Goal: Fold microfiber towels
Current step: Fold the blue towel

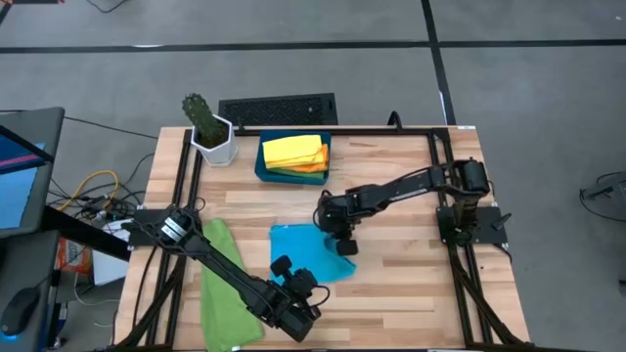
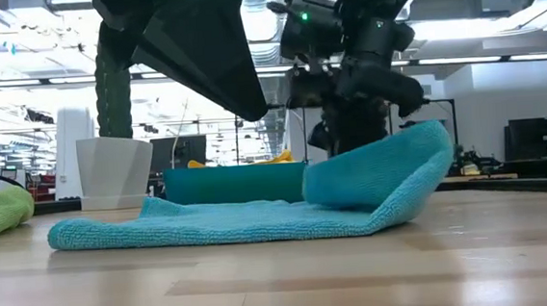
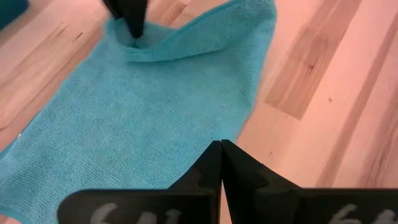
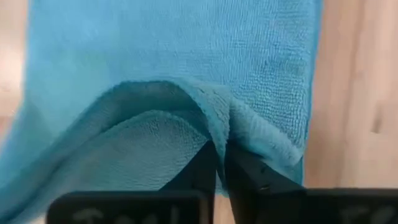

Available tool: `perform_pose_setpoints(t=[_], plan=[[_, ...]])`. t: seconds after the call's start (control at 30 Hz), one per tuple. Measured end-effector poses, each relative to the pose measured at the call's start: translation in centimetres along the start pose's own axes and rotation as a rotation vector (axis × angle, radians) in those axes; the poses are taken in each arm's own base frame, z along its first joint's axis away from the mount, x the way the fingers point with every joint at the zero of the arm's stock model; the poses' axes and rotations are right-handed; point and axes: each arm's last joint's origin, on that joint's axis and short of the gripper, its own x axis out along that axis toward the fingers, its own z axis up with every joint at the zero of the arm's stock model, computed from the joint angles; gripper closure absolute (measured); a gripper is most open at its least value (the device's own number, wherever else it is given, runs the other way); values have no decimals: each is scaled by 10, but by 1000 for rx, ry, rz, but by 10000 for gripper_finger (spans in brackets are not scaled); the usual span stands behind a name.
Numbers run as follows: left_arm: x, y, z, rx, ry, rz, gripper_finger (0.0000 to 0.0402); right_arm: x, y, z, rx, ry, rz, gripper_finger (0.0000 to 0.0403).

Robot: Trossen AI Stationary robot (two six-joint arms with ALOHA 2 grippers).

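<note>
A sky-blue towel (image 1: 301, 254) lies on the wooden table; its right end (image 2: 400, 168) is raised and curled over toward the left, while the rest (image 2: 201, 224) lies flat. My right gripper (image 4: 221, 163) points down, shut on that raised end. My left gripper (image 3: 221, 155) is shut and hangs above the towel's near part (image 1: 293, 278), clear of it in the low view. A green towel (image 1: 227, 284) lies folded in a long strip at the near left. Yellow and orange towels (image 1: 293, 153) lie in a teal tray (image 1: 262, 168). My right gripper pinches the blue towel's turned-over edge (image 4: 219, 121) between its two fingers, at their tips. The fingers come from above, slanting down. The cloth rises in a ridge to the fingers and arches slack over the flat layer beneath.
A cactus in a white pot (image 1: 211, 137) stands at the far left, a dark keyboard (image 1: 279, 108) behind the tray. Bare wood (image 1: 411, 284) lies to the right of the blue towel.
</note>
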Motion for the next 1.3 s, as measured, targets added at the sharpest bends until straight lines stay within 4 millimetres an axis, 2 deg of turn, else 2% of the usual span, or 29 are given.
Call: perform_pose_setpoints(t=[0.27, 0.47, 0.67, 0.8, 0.87, 1.0, 1.13, 1.3], plan=[[0, 0, 0, -8, 1, 0, 401, -9, -13, 8, 62, -49, -56, 277], [0, 0, 0, -11, 3, -2, 401, -14, -25, 9, 123, -63, -131, 241], [0, 0, 0, -23, 4, -1, 401, -47, -37, 22, 177, -162, -157, 218], [0, 0, -1, -16, 7, 4, 402, -75, -32, 19, 194, -193, -163, 214], [-1, 1, -2, -11, 9, 7, 401, -84, -28, 14, 202, -205, -161, 214], [-2, 1, -4, 0, 18, 8, 401, -84, -20, -4, 235, -164, -154, 220], [-4, 0, -6, 10, 28, 4, 401, -77, -14, -44, 325, -87, -173, 230], [-5, 0, -7, 6, -14, 21, 401, -68, 6, -91, 484, -182, -131, 236]])
